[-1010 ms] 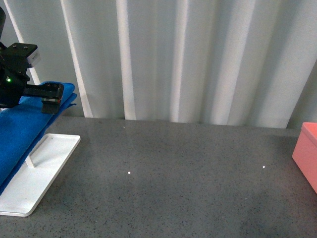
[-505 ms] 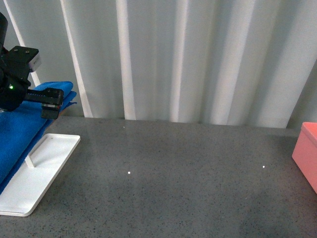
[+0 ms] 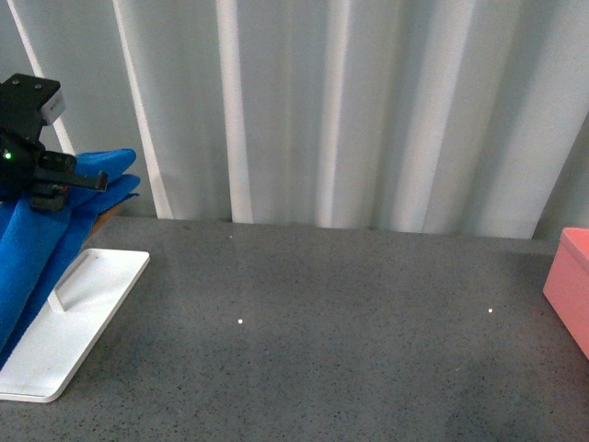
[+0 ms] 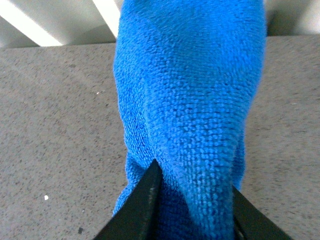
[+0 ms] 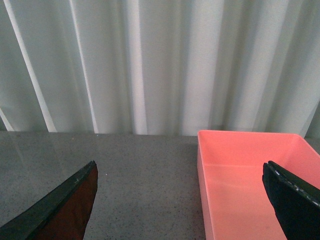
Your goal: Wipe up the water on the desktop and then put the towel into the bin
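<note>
The blue fluffy towel (image 3: 37, 241) hangs at the far left of the front view, above the white tray. My left gripper (image 3: 57, 181) is shut on its upper part. In the left wrist view the towel (image 4: 192, 100) fills the middle and is pinched between the two black fingers (image 4: 142, 205). The dark grey speckled desktop (image 3: 331, 331) spreads across the front view. The salmon-pink bin (image 3: 571, 281) shows at the right edge. In the right wrist view the bin (image 5: 250, 185) lies under my right gripper (image 5: 182, 200), which is open and empty.
A flat white tray (image 3: 78, 322) with a white rod stands at the left front of the desktop. A pale pleated curtain (image 3: 350, 110) closes off the back. Two small bright specks (image 3: 240, 321) lie on the desktop.
My left gripper has moved left and slightly up with the towel. The towel's hanging part has shifted and now bunches closer under the gripper.
</note>
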Controlling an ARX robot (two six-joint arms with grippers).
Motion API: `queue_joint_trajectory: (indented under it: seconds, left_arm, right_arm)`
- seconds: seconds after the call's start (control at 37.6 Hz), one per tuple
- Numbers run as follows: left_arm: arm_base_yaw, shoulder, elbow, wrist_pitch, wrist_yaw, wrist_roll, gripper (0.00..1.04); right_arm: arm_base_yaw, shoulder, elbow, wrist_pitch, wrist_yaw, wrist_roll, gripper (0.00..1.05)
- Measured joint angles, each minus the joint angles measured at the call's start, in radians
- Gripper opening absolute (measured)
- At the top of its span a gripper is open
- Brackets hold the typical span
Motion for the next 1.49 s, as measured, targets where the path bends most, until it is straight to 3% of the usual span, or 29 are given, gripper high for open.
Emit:
queue_joint_trajectory:
  seconds: [0.08, 0.16, 0.4, 0.82, 1.12, 1.3, 1.41, 1.49]
  left_arm:
    - [-0.01, -0.046, 0.0, -0.01, 0.04, -0.001, 0.11]
    - [-0.019, -0.097, 0.0, -0.01, 0.089, -0.009, 0.06]
    - [-0.074, -0.274, -0.018, 0.031, 0.201, -0.076, 0.06]
    - [-0.319, -0.391, -0.118, 0.297, 0.348, -0.325, 0.06]
    - [-0.422, -0.413, -0.187, 0.392, 0.349, -0.389, 0.06]
    - [-0.449, -0.409, -0.195, 0.358, 0.296, -0.373, 0.06]
    - [-0.447, -0.409, -0.195, 0.358, 0.292, -0.372, 0.06]
    - [-0.447, -0.409, -0.195, 0.358, 0.293, -0.37, 0.06]
  right_arm:
    - [0.0, 0.0, 0.0, 0.0, 0.0, 0.0, 0.98]
    - [0.0, 0.0, 0.0, 0.0, 0.0, 0.0, 0.98]
    - [0.0, 0.0, 0.0, 0.0, 0.0, 0.0, 0.98]
    - [0.0, 0.0, 0.0, 0.0, 0.0, 0.0, 0.98]
    - [0.0, 0.0, 0.0, 0.0, 0.0, 0.0, 0.98]
    - [0.0, 0.002, 0.001, -0.002, -0.003, 0.002, 0.98]
    - [-0.059, 0.157, 0.092, -0.194, -0.171, 0.019, 0.98]
    - [-0.106, 0.358, 0.128, -0.125, -0.291, 0.019, 0.98]
